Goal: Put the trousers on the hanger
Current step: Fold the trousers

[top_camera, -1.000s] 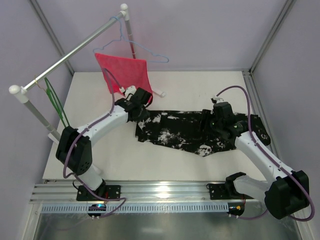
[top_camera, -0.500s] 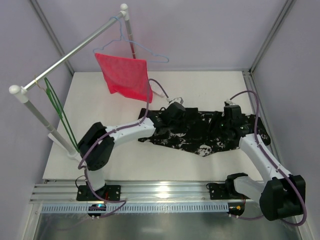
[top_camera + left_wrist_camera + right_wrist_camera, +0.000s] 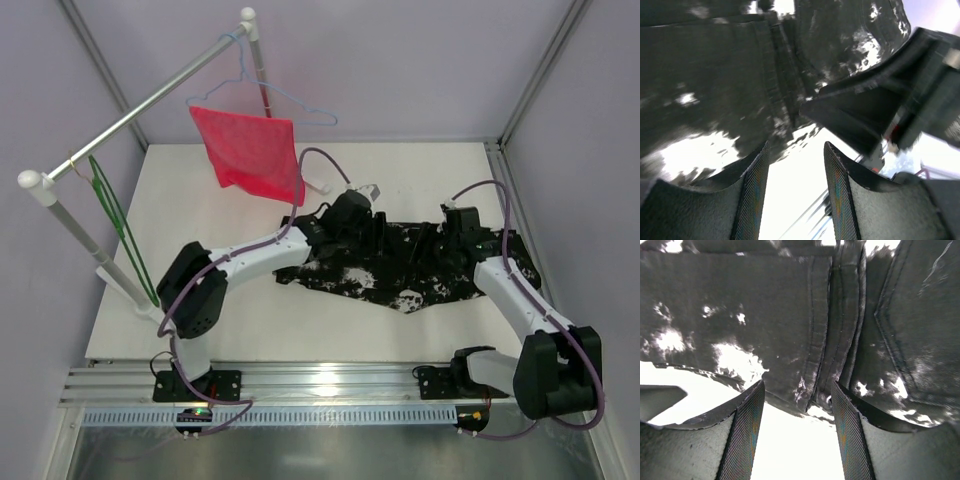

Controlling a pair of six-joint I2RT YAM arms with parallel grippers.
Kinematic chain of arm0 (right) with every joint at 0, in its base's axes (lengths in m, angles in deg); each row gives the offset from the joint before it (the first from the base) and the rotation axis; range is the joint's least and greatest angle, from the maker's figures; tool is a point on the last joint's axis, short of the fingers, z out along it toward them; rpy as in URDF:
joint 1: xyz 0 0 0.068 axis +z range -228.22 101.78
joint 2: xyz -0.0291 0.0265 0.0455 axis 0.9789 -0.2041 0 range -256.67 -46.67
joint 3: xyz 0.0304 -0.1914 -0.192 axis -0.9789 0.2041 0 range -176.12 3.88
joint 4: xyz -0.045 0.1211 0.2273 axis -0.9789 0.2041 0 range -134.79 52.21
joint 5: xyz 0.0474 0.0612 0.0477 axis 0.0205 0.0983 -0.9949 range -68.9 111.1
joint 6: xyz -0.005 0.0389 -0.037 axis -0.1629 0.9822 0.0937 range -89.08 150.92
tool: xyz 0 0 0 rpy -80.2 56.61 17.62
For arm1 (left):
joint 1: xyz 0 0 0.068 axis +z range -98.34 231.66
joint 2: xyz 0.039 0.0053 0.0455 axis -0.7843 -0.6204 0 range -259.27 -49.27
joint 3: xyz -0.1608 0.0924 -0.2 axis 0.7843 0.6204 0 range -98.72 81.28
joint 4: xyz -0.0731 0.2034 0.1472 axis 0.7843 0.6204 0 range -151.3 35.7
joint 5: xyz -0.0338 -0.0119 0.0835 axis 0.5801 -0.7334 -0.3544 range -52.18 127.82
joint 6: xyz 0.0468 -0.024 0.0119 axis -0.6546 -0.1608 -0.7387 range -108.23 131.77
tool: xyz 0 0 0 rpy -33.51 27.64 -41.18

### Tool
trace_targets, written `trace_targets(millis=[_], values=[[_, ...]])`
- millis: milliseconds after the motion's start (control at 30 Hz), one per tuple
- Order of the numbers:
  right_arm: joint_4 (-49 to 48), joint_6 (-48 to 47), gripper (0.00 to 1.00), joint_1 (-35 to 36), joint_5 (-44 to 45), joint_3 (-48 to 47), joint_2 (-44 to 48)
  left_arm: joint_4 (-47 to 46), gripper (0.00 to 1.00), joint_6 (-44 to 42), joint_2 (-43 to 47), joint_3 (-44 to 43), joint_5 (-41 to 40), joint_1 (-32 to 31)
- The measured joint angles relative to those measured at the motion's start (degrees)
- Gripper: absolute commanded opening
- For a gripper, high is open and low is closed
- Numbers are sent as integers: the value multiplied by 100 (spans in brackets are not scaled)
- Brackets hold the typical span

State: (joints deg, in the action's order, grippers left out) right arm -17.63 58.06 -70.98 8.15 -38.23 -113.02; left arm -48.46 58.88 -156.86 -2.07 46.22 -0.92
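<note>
Looking along your left claw (image 3: pixel 796 150), you find its jaws parted with nothing held. The white counter (image 3: pixel 795 195) shows through the gap, and the ragged edge of the trousers (image 3: pixel 715 75) lies right at the tips. You cannot tell from this view whether the tips touch the cloth.

Your right claw (image 3: pixel 797 390) is spread apart as well and holds nothing. A stitched seam of the trousers (image 3: pixel 740 305) runs straight ahead of its gap, with bare counter (image 3: pixel 800 450) between the jaws.

From above, your left claw (image 3: pixel 372 232) and right claw (image 3: pixel 432 240) sit near each other over the middle of the trousers (image 3: pixel 400 275), their tips turned toward one another and a short stretch of cloth between them. The trousers lie spread flat on the counter (image 3: pixel 220 310), running out to the left of your left claw and to the right of your right claw.

The green hanger (image 3: pixel 120 225) is well away to the left of your left claw, past the arm's elbow, hanging from a metal rail (image 3: pixel 140 110) at the counter's left edge. Beyond and to the left of the same claw, a red cloth (image 3: pixel 250 150) hangs on a pale blue hanger (image 3: pixel 270 95) hooked at the far end of that rail.
</note>
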Motion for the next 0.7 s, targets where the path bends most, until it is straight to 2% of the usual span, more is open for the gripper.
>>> trace_targets(millis=[167,433,700], values=[[-4,2,55,-9,-92,-35,-413,219,48,-146,608,608,24,286],[-330,-37,51,-20,-101,-238,-1220,647,48,-251,1239,1805,87,1200],[-697,-50,51,-24,-103,-413,-2024,1167,49,-417,1709,2013,-245,1259]])
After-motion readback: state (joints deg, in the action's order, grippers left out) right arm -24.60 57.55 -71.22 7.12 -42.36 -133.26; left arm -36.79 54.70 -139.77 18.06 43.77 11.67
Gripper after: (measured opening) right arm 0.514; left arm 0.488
